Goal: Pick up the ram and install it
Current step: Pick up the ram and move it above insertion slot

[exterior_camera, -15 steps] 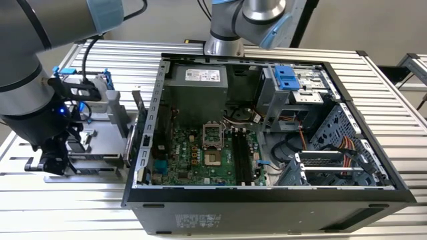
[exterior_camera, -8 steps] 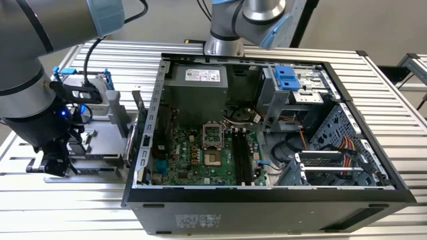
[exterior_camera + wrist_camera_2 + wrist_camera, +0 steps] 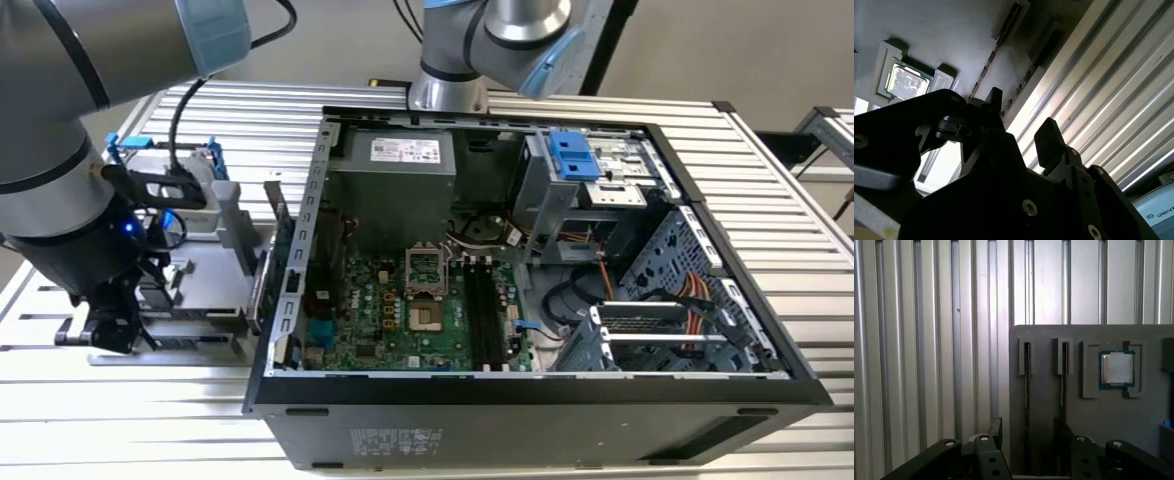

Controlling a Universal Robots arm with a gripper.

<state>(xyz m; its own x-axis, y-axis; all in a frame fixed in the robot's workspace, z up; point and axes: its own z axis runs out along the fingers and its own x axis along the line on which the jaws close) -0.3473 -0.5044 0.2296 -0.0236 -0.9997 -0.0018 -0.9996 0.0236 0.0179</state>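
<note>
The gripper (image 3: 114,330) hangs at the end of the arm (image 3: 60,150), at the 9 o'clock side of the open computer case (image 3: 534,392) in the exterior view, low over a gray holder (image 3: 200,300) on the slatted metal table (image 3: 787,210). Its two fingers (image 3: 996,432) are spread apart and grasp nothing; in the first wrist view bare holder surface shows between them. The ram (image 3: 1026,375) stands on edge in a narrow slot of the holder, seen as a thin dark strip, and this slot runs into the gap between the fingers without touching either. A second slot (image 3: 1064,372), just beside the first, carries a like dark strip and runs toward one finger. A square silver processor (image 3: 1116,368) sits in its own recess, near the second slot. A hard drive (image 3: 167,165) in a blue frame stands at the holder's 12 o'clock end in the exterior view. Inside the case, long black sockets (image 3: 483,315) lie on the green board (image 3: 374,320).
</note>
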